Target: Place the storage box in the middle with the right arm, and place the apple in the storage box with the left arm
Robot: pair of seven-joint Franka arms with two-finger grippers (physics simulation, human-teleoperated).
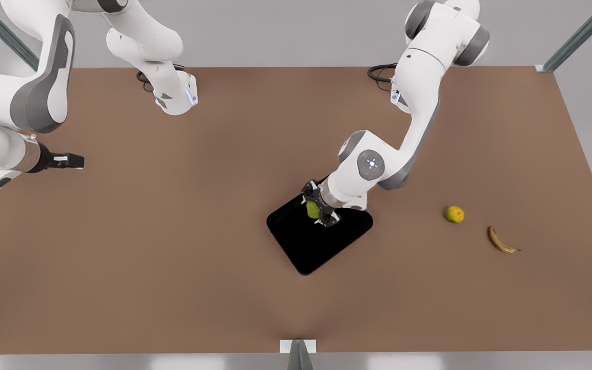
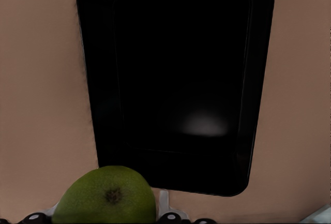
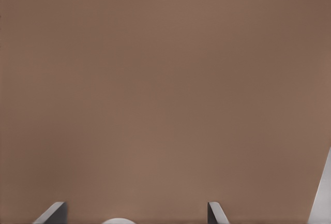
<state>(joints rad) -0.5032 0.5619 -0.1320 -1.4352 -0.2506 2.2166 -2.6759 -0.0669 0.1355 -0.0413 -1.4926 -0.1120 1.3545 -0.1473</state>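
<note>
While the left gripper (image 1: 318, 210) held the green apple (image 1: 312, 209) tight, it hung over the storage box (image 1: 321, 239).
The box sat mid-tabletop; the right gripper (image 1: 70, 161) waited by the table's side edge, fingers (image 3: 51, 214) spread, holding nothing.

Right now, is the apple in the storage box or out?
Out: the apple sits gripped in the left claw, above the storage box, not released.

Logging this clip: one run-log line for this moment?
left claw: holds apple over box | right claw: open, waiting aside | box: mid-table
</note>
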